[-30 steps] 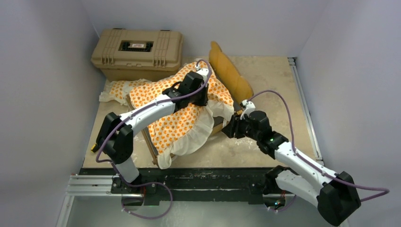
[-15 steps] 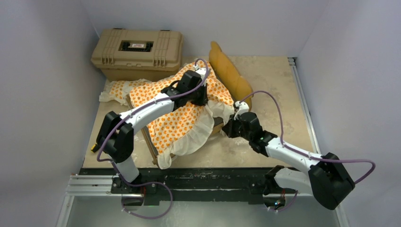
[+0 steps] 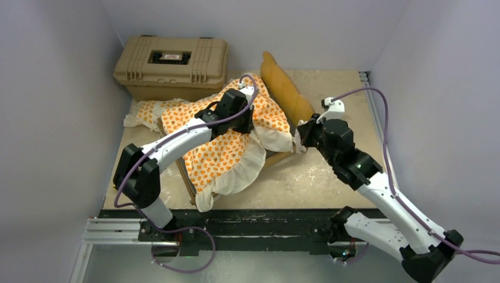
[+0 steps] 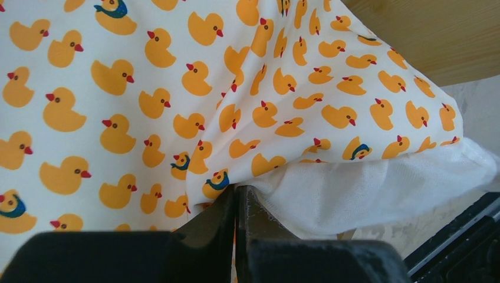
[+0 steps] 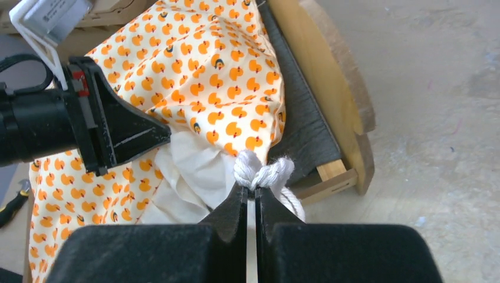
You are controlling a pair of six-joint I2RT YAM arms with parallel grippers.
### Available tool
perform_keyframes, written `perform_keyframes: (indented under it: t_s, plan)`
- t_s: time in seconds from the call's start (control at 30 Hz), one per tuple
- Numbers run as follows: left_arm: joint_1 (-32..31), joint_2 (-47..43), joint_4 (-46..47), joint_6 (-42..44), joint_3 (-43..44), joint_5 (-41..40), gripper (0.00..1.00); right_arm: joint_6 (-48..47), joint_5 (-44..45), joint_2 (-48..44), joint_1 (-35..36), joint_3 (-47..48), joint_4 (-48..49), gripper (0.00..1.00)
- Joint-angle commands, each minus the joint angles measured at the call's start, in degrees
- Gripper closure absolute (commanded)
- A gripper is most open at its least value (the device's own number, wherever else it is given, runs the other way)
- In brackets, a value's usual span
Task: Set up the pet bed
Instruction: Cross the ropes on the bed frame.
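Note:
The orange-duck mattress cushion (image 3: 227,147) with its white ruffle (image 3: 236,177) lies draped over the light-wood bed frame (image 3: 188,180). The scalloped headboard (image 3: 286,91) stands at the back right. The grey base (image 5: 303,130) shows in the right wrist view. My left gripper (image 3: 243,122) is shut on the cushion's fabric at the ruffle seam (image 4: 237,197). My right gripper (image 3: 302,139) is shut on a white twisted cord (image 5: 262,171) at the cushion's right corner, held above the frame's corner. The small matching pillow (image 3: 144,112) lies at the left, beside the frame.
A tan plastic hard case (image 3: 171,59) stands at the back left against the wall. A small black and yellow tool (image 5: 10,207) lies at the table's left edge. Walls close in on both sides. A metal rail (image 3: 377,130) runs along the right edge.
My right arm has risen and swung back and to the right, and its gripper has shut on the white cord. My left gripper has shifted slightly left, still holding the fabric.

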Motion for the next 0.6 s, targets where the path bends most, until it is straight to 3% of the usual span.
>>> perform_keyframes:
  t_s: [0.0,0.27,0.43,0.5,0.57]
  plan:
    - [0.58,-3.76,-3.05,4.44,-0.66,-4.53,1.00,-0.73,5.13,0.78,0.09,5.31,-10.70,1.00]
    - [0.49,-6.48,-7.45,8.43,-0.62,-13.18,1.00,-1.58,10.86,-1.78,0.08,12.61,-15.90,1.00]
    - [0.50,-6.28,-7.78,8.41,-0.66,-13.38,1.00,5.60,5.83,-2.39,0.04,14.93,-27.13,0.90]
    - [0.54,-6.19,-7.40,8.43,-1.05,-13.23,1.00,8.44,3.23,-3.77,0.09,14.96,-31.55,0.79]
    - [0.52,-6.10,-7.07,8.56,-1.34,-13.30,1.00,10.88,1.65,-5.51,0.09,15.16,-35.04,0.58]
